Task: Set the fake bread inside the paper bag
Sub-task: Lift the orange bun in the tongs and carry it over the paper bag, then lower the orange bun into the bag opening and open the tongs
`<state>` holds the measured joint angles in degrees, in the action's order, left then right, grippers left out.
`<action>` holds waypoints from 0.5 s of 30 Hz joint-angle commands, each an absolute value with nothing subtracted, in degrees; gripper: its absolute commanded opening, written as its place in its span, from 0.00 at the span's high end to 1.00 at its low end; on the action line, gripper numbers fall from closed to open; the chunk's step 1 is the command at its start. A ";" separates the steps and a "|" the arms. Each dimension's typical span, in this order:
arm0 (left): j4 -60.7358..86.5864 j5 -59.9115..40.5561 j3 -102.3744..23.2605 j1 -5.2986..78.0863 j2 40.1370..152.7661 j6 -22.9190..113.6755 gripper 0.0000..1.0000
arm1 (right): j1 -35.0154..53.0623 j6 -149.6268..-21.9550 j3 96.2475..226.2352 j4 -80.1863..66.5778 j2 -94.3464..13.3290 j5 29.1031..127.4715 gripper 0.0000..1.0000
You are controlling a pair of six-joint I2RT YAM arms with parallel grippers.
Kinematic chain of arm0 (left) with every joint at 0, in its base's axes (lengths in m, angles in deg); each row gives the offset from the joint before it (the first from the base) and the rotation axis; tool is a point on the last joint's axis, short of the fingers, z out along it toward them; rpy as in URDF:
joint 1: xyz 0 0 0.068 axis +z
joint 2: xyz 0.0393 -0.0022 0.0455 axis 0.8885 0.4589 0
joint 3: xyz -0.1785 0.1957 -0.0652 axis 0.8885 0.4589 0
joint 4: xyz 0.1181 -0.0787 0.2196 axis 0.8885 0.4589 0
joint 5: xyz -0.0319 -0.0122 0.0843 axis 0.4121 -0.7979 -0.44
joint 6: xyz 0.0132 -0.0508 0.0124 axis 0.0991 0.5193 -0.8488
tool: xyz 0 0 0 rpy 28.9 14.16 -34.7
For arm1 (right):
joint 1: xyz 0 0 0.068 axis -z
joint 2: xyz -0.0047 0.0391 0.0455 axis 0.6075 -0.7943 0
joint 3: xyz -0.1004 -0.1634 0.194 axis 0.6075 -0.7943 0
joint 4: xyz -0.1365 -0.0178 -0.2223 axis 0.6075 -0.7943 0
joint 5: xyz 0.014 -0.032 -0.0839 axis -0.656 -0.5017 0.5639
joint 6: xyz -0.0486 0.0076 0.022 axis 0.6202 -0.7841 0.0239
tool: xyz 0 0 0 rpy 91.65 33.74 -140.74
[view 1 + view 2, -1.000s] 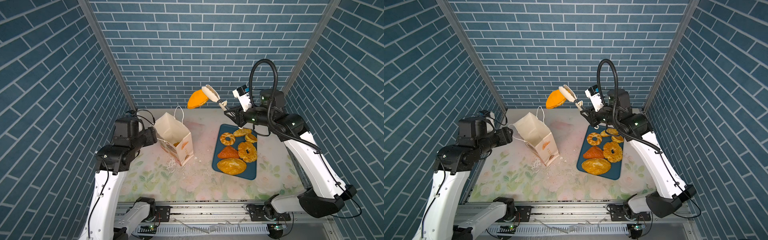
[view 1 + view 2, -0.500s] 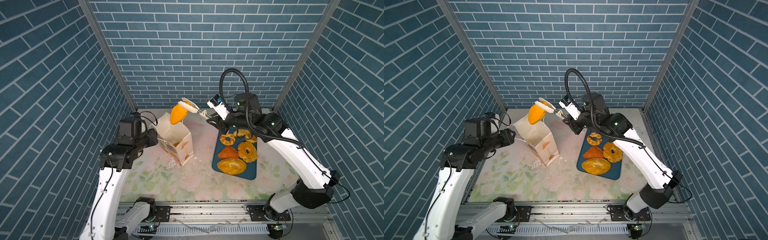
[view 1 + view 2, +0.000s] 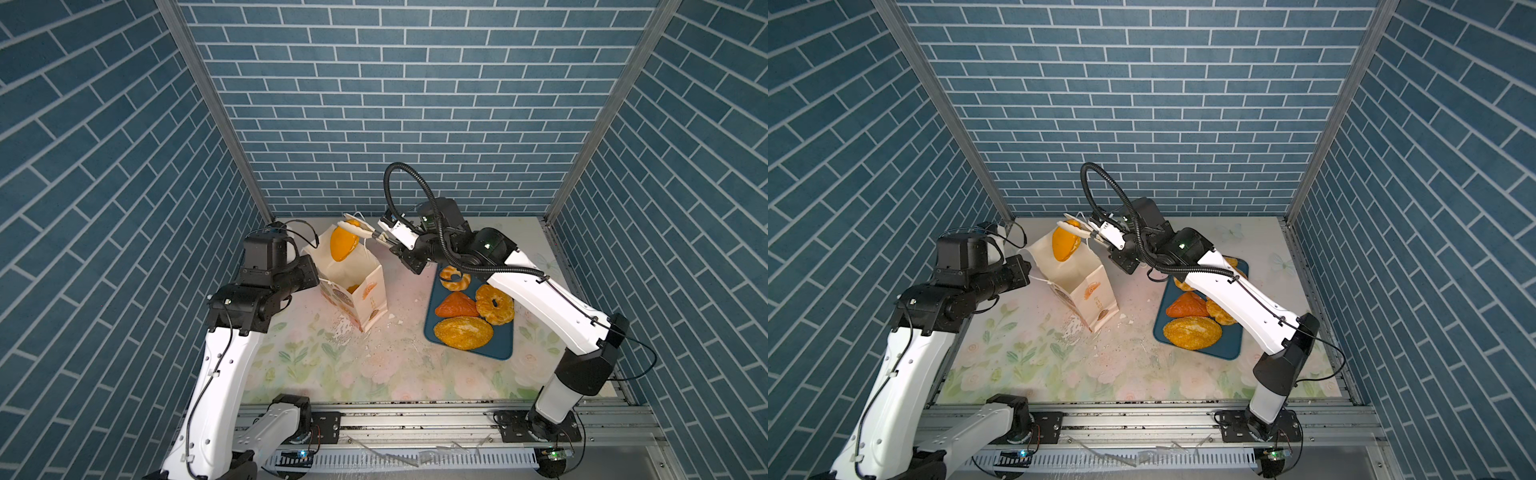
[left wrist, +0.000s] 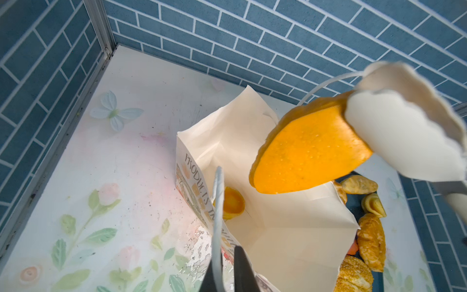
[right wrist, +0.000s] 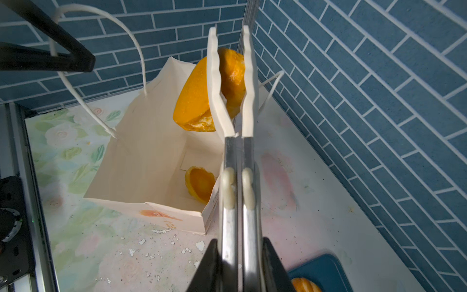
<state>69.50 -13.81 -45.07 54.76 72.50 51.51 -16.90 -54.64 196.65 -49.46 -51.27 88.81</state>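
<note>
Barely started: one small pastry (image 5: 199,183) lies in the paper bag (image 3: 368,293). Right fingers (image 5: 208,270) are squeezed tight on white tongs (image 5: 250,83) clamping an orange bun (image 3: 343,245) right above the bag's open mouth. Left fingers (image 4: 243,275) look pinched on a cord handle (image 4: 217,197), though that's hard to see. The other breads (image 3: 463,332) sit on the blue tray (image 3: 505,343).

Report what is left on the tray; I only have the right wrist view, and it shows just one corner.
Observer: In a top view the blue tray holds four pieces in plain sight: one ring, a bigger ring, a reddish triangle and the seeded loaf.
Operator: Check behind my arm.
Observer: The left wrist view shows two more at the tray's far end: a small bun and a shell-shaped one.
</note>
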 commanded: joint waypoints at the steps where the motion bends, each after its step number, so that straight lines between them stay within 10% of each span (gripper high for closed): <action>1: 67.78 -12.61 -44.46 54.51 72.40 52.23 0.88 | -18.01 -51.16 199.15 -44.77 -51.19 91.28 0.97; 15: 65.88 -11.34 -42.87 54.51 71.73 52.77 0.89 | -19.90 -50.95 196.69 -47.09 -48.45 91.95 0.66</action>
